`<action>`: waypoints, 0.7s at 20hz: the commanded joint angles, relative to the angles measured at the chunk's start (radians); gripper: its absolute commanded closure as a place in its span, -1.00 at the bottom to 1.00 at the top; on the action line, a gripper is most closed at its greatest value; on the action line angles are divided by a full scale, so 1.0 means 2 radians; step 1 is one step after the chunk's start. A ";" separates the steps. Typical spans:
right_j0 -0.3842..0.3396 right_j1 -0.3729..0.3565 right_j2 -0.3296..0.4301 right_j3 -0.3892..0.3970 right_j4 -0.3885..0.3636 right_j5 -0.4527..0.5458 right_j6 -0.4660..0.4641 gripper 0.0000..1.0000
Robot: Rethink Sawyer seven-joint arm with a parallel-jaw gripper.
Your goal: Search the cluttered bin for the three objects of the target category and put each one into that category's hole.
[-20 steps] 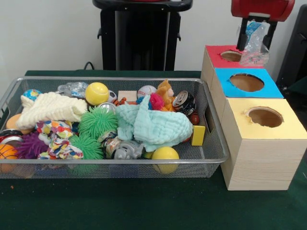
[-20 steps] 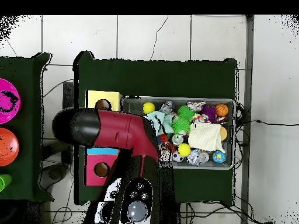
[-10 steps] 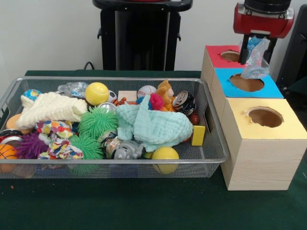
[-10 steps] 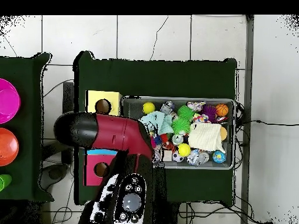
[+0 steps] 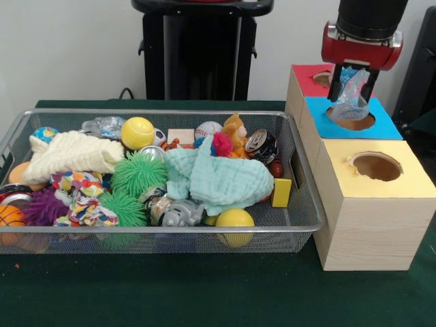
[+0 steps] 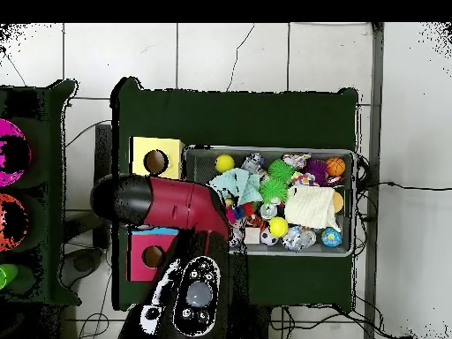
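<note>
1. I see the gripper (image 5: 353, 80) with its dark fingers (image 5: 336, 73) clamped on a crumpled clear plastic bag (image 5: 350, 100), which hangs down between them.
2. The bag's lower end dangles right over the round hole (image 5: 351, 118) in the blue-topped box (image 5: 389, 127); I cannot tell whether it touches the rim.
3. Above the fingers sits the red wrist housing (image 5: 361, 49), then the black arm section rising out of the top of the front view.
4. From overhead I only get the red and black arm (image 6: 181, 207) covering the middle box; the gripper itself is hidden beneath it.
5. The red-topped box (image 5: 305, 76) stands behind the blue one, the yellow-topped box (image 5: 402, 182) in front.
6. To the side, the wire mesh bin (image 5: 300, 221) holds balls, cloths, a can and spiky toys.
</note>
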 commanded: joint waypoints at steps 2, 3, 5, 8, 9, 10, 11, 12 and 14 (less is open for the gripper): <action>0.006 0.024 0.019 0.038 -0.002 0.011 0.102 1.00; 0.007 0.024 0.019 0.038 -0.002 0.012 0.102 1.00; 0.008 0.029 0.019 0.034 -0.003 0.014 0.102 1.00; 0.007 0.034 0.022 0.028 -0.003 0.020 0.098 1.00; 0.008 0.032 0.020 0.029 -0.004 0.025 0.098 1.00; 0.009 0.033 0.019 0.026 -0.005 0.030 0.099 1.00; 0.010 0.034 0.017 0.023 -0.007 0.036 0.099 1.00; 0.011 0.035 0.017 0.022 -0.007 0.039 0.099 1.00; 0.011 0.035 0.018 0.021 -0.009 0.051 0.096 1.00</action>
